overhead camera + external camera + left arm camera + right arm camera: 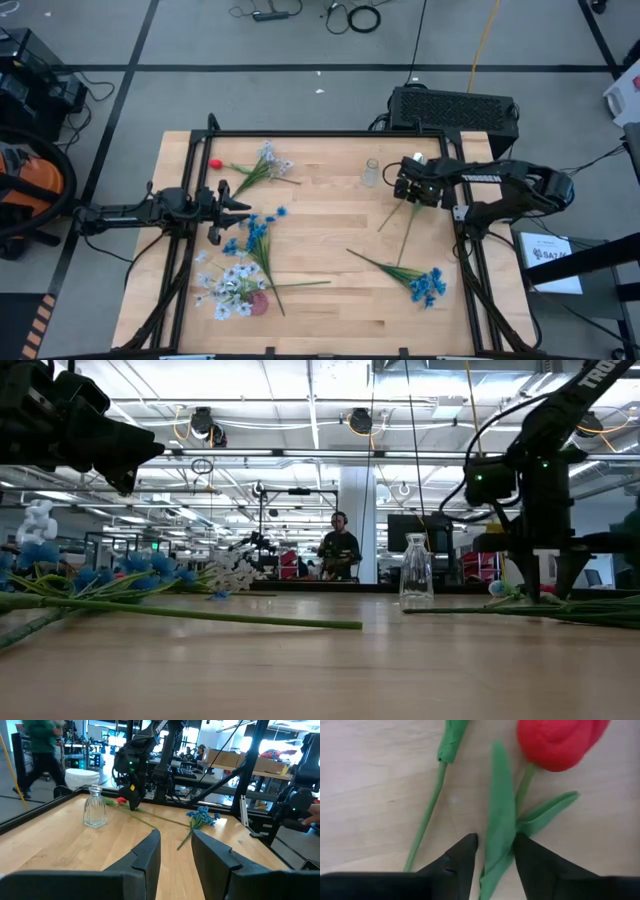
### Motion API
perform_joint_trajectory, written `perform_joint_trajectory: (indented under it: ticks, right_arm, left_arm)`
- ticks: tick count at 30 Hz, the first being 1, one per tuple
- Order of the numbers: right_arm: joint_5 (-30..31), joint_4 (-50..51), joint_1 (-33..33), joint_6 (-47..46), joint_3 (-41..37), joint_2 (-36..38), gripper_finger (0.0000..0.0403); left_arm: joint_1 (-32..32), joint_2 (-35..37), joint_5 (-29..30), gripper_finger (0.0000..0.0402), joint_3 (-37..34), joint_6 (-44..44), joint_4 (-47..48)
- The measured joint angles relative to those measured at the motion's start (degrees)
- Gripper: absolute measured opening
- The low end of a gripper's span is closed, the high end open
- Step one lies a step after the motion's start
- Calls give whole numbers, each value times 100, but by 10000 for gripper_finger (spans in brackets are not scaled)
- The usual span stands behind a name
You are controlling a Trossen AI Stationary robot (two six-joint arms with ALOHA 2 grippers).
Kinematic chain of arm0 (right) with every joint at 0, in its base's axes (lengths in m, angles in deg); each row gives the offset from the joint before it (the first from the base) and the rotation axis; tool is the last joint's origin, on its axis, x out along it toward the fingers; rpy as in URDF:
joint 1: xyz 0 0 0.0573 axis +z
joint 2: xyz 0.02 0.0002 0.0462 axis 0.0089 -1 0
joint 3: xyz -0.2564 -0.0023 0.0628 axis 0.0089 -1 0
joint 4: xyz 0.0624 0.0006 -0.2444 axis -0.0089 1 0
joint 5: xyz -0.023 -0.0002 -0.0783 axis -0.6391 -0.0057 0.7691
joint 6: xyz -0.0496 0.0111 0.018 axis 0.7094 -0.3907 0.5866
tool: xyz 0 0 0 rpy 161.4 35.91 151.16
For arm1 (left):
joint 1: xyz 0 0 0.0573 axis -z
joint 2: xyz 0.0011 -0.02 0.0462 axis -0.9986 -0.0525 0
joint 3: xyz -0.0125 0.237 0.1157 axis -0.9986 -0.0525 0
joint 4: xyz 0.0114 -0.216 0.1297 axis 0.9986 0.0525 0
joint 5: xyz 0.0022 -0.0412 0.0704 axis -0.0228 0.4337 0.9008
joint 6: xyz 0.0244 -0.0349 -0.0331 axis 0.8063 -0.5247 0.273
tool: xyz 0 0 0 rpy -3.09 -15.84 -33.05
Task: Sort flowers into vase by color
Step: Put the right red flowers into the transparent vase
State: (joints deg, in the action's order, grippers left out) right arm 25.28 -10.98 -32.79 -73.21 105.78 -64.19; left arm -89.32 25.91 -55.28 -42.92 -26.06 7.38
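Observation:
A small clear glass vase (371, 174) stands upright near the table's far edge. My right gripper (413, 190) is just to its right, pointing down at the table, open over a red bud flower (560, 742); a second green stem (427, 815) lies beside it. My left gripper (245, 200) hangs open above the table's left side, pointing right. Lying flat on the wood are a red bud (214, 164), a pale cluster (270, 162), blue clusters (255, 230), white clusters (225, 288) and a blue flower (428, 285). My right gripper comes from above, pointing down, its fingertips (467, 852) on either side of the red bud flower's long green leaf (499, 820), just below the bud. The flower lies flat on the table. I cannot tell whether a finger touches the leaf.
A black box (455, 105) sits beyond the far edge. The table's black frame rail (300, 133) runs along the far side. A person (339, 548) stands far off in the room. Bare wood (330, 225) lies between the two flower groups.

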Motion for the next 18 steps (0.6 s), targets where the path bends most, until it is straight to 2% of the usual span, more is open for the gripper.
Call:
perform_joint_trajectory:
  ticks: [3,8,12,16,18]
  right_arm:
    - [69,-31,4,163,-22,29,94]
    - [216,-132,10,319,-5,282,13]
    - [540,-121,52,321,71,612,13]
    - [604,-114,260,315,285,1110,5]
    - [870,-84,363,352,473,1421,3]
  left_arm:
    - [-1,-2,0,116,0,0,0]
    - [0,-2,2,116,0,0,0]
    - [0,-2,2,116,2,0,0]
    - [0,-2,1,116,1,0,0]
    - [-1,-2,0,116,1,0,-2]
